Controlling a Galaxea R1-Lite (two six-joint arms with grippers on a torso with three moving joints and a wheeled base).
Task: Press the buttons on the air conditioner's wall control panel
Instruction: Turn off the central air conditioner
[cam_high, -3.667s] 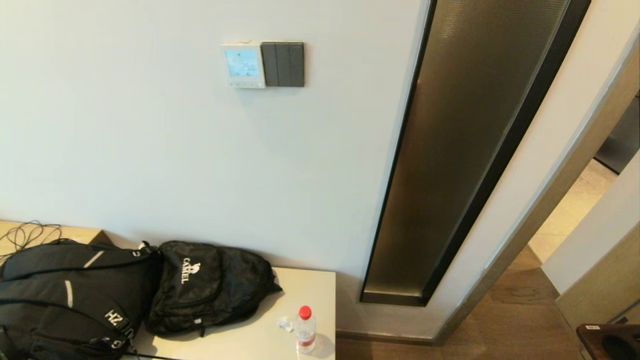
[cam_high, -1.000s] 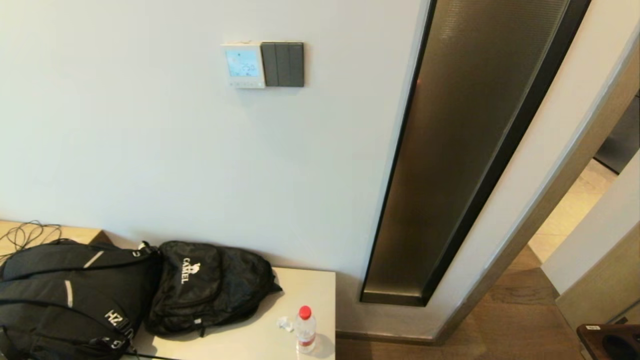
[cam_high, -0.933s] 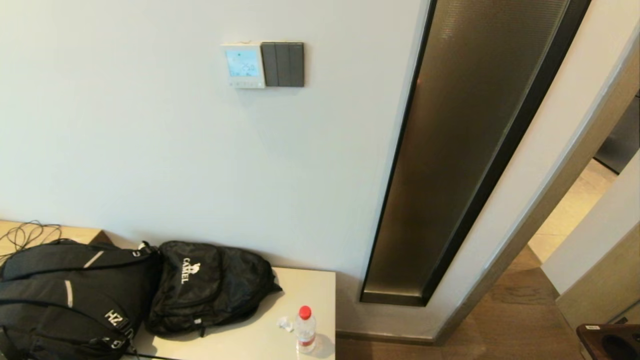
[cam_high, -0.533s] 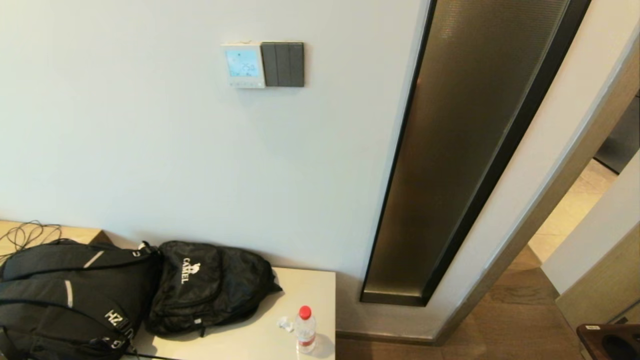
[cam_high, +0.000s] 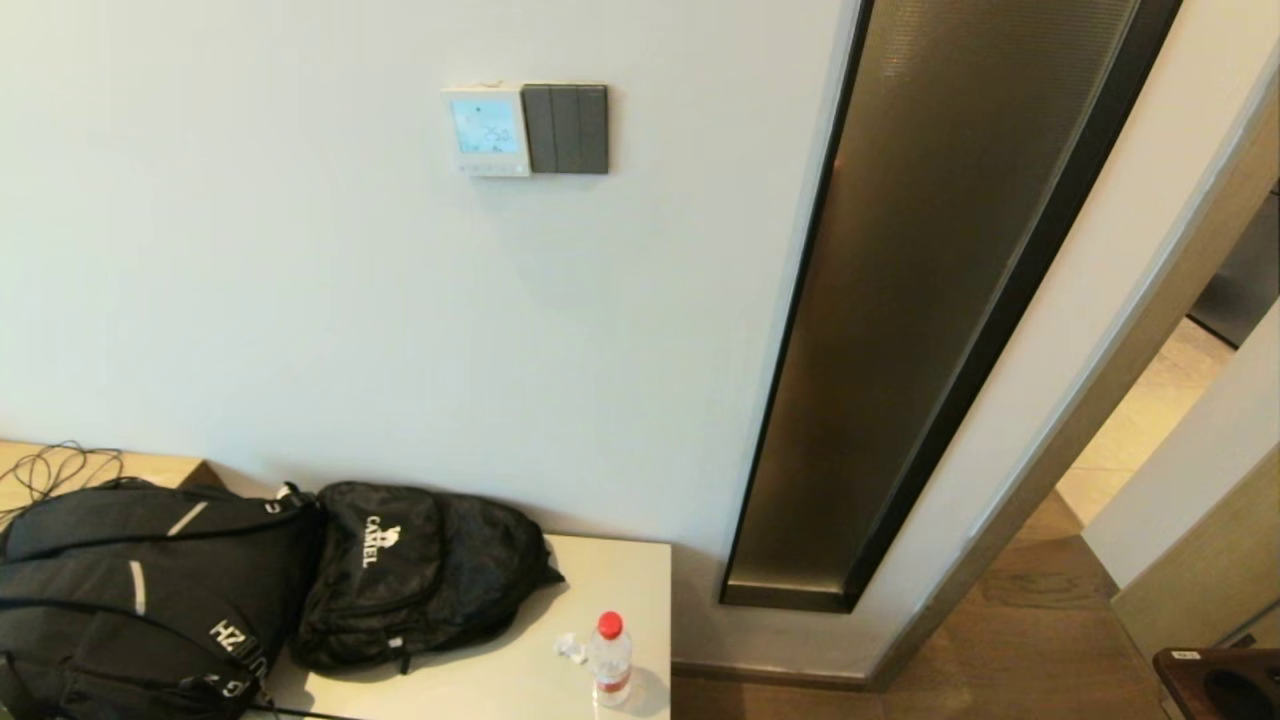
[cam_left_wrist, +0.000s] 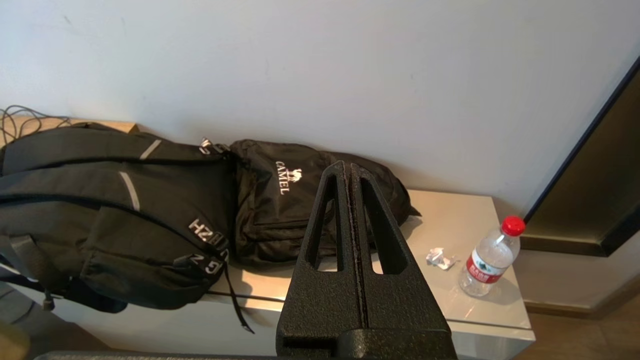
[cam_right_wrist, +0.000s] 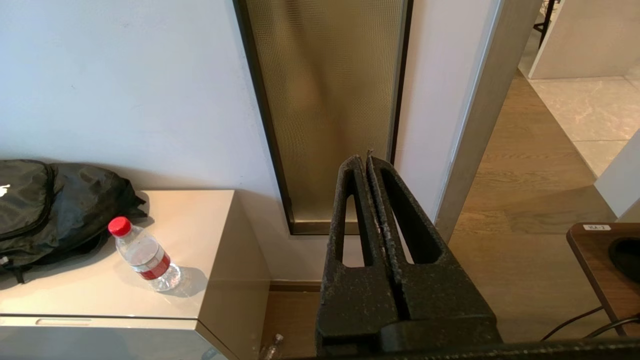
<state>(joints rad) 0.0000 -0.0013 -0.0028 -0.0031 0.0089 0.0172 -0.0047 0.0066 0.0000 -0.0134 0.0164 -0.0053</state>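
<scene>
The air conditioner's wall control panel (cam_high: 487, 130) is a small white square high on the wall, its screen glowing light blue with digits. The buttons (cam_high: 490, 167) form a tiny pale row along its lower edge. Neither arm shows in the head view. My left gripper (cam_left_wrist: 347, 166) is shut and empty, low down, facing the cabinet with the bags. My right gripper (cam_right_wrist: 363, 159) is shut and empty, low down, facing the frosted glass strip. Both are far below the panel.
A dark grey three-rocker switch plate (cam_high: 565, 129) adjoins the panel's right side. Two black backpacks (cam_high: 420, 572) and a red-capped water bottle (cam_high: 609, 658) sit on a beige cabinet (cam_high: 630, 570). A tall frosted glass strip (cam_high: 930, 290) and a doorway lie to the right.
</scene>
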